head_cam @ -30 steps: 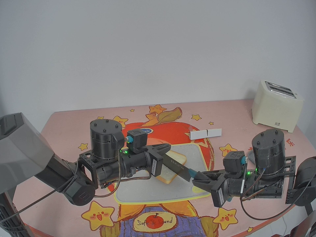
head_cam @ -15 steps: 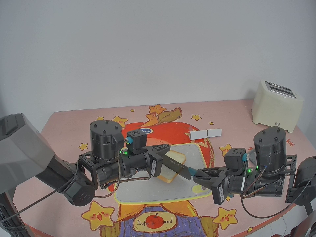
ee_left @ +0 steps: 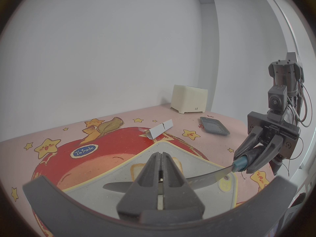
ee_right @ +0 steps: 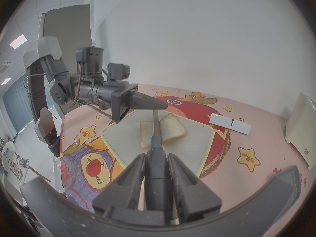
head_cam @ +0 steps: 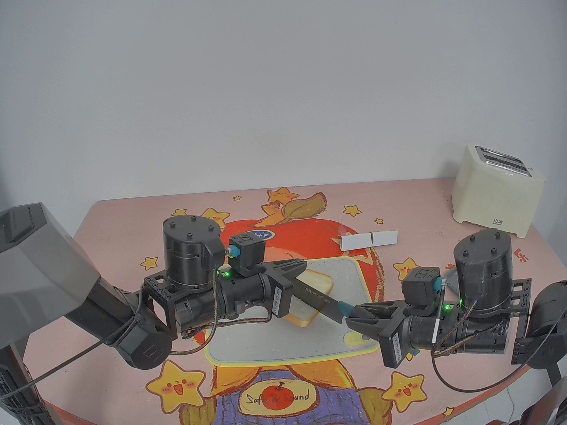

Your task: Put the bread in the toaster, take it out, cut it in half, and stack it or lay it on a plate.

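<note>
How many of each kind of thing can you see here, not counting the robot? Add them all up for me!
Bread slice: 1
Knife: 1
Cutting board: 1
Toaster: 1
Dark plate: 1
White card: 1
Total: 6

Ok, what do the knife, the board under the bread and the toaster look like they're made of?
The knife has a thin grey blade with a dull sheen, likely metal; its teal-and-dark handle is probably plastic. The board is pale grey, speckled, yellow-edged and matte: it looks like plastic, but I can't be sure. The toaster has a cream matte shell, probably plastic, with metallic-looking slots on top.
</note>
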Controlling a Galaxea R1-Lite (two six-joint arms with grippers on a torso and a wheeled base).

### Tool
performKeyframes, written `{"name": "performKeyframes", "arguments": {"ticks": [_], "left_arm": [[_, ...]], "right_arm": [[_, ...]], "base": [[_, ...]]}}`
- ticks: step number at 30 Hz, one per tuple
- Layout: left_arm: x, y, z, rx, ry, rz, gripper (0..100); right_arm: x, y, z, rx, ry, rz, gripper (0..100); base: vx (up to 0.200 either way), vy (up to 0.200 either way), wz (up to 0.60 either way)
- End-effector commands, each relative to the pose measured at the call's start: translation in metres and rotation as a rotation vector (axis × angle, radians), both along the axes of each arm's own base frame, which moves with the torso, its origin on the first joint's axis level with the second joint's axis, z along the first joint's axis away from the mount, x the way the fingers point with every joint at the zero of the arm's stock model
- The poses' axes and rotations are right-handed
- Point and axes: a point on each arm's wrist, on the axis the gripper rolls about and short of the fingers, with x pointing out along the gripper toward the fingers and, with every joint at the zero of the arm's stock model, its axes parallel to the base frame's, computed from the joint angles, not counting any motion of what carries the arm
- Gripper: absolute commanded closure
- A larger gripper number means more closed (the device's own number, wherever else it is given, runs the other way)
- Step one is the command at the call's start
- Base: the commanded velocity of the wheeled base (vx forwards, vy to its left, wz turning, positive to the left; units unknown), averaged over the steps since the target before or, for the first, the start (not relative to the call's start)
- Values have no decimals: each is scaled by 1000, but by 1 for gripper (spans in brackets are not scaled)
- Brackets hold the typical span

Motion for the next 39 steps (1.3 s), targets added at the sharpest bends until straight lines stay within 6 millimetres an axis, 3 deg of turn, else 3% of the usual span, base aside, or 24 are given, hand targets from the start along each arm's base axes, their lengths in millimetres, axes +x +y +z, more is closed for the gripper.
{"name": "performKeyframes", "arguments": {"ticks": [1,39], "left_arm": [[0,0,1,-3,-3,0,100],[1,1,0,-6,-8,3,100]], "right_arm": [[0,0,-2,-7,7,-1,100],[4,-1,-3,-6,6,-15,100]], "base": [[0,0,0],[0,0,0]]}}
